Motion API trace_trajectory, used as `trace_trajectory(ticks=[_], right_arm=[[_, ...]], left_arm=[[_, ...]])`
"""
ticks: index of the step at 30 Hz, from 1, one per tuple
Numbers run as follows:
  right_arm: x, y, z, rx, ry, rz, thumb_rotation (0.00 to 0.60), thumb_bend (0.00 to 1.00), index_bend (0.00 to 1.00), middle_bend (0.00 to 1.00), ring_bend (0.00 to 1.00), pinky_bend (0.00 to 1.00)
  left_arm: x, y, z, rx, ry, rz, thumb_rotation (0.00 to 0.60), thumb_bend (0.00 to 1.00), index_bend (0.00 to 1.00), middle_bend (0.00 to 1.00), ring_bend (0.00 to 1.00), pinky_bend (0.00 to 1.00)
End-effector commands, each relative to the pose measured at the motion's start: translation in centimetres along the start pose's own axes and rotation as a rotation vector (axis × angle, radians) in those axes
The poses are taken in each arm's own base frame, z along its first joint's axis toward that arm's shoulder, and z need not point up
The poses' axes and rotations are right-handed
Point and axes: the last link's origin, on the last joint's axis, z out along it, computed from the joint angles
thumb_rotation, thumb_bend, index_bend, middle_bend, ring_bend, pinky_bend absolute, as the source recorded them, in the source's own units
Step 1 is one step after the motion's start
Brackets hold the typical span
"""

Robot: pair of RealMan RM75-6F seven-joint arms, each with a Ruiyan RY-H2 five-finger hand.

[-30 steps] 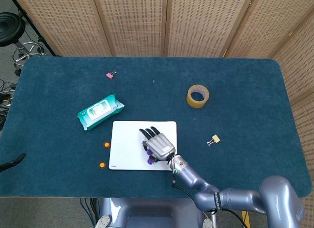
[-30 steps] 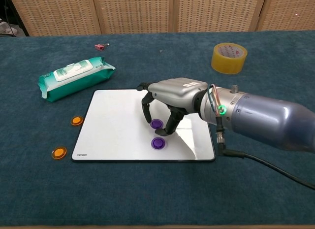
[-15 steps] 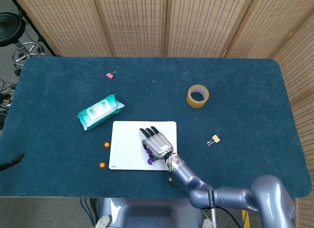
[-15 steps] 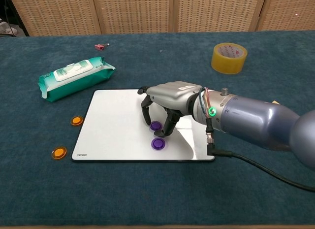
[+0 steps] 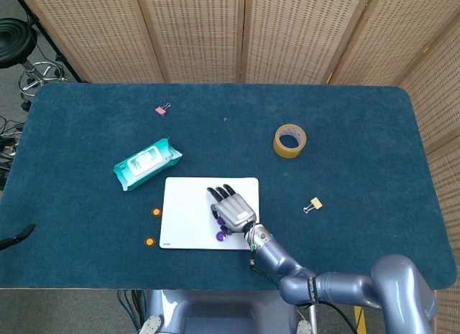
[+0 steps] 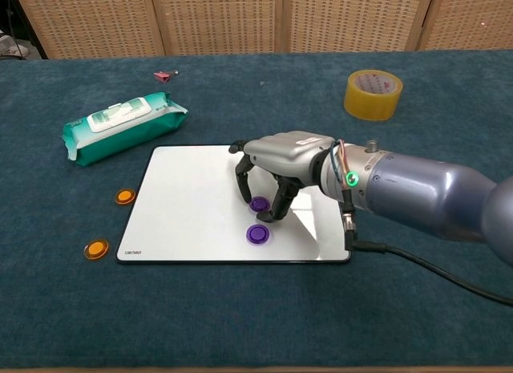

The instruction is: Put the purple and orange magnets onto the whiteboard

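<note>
The whiteboard [image 5: 188, 205] [image 6: 188, 200] lies flat on the blue table, near the front edge. My right hand [image 5: 232, 211] [image 6: 280, 160] hovers low over its right half, fingers curled down around a purple magnet [image 6: 258, 204] [image 5: 218, 220] that rests on the board, sitting loose between thumb and finger. A second purple magnet [image 6: 256, 233] [image 5: 220, 236] lies free on the board just in front of the hand. Two orange magnets [image 6: 124, 196] [image 6: 96, 249] sit on the cloth left of the board, also seen from the head as orange magnets [image 5: 156, 212] [image 5: 149, 241]. My left hand just shows at the far left edge of the head view.
A green wet-wipe pack [image 6: 122, 126] lies behind the board's left corner. A yellow tape roll [image 6: 373, 94] stands at the back right. A pink binder clip [image 5: 162, 110] and a yellow binder clip [image 5: 315, 203] lie apart on the cloth.
My right hand has shifted slightly right over the board, and the purple magnet between its fingers has slid along with it. The other magnets have not moved.
</note>
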Motion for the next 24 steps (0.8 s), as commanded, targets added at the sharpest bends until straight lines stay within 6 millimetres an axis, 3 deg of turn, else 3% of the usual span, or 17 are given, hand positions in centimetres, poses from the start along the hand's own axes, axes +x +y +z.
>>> trace_trajectory(ticks=[1,12,19,21,24], right_arm=[[0.1,0.0,0.0,0.003,-0.001,0.000,0.600,0.47,0.43,0.00,0.00,0.00],[0.5,0.2,-0.4,0.008,0.007,0.004,0.600,0.47,0.39,0.00,0.00,0.00],[4.3,1.1,-3.2,0.037,0.135,0.003,0.600,0.47,0.33,0.00,0.00,0.00],[5.6,3.0,-5.0,0.008,0.193,-0.015,0.600,0.41,0.27,0.00,0.00,0.00],[6.5,5.1,-7.4,-0.019,0.235,-0.030,0.600,0.21,0.16,0.00,0.00,0.00]], left_arm=[[0.0,0.0,0.0,0.000,0.002,-0.002,0.600,0.00,0.00,0.00,0.00,0.07],[0.1,0.0,0.0,0.000,0.004,-0.001,0.600,0.00,0.00,0.00,0.00,0.07],[-0.3,0.2,0.0,-0.011,-0.024,-0.010,0.600,0.00,0.00,0.00,0.00,0.07],[-0.7,0.4,0.0,-0.024,-0.052,0.004,0.600,0.00,0.00,0.00,0.00,0.07],[-1.3,1.1,0.2,-0.057,-0.096,0.026,0.600,0.00,0.01,0.00,0.00,0.07]])
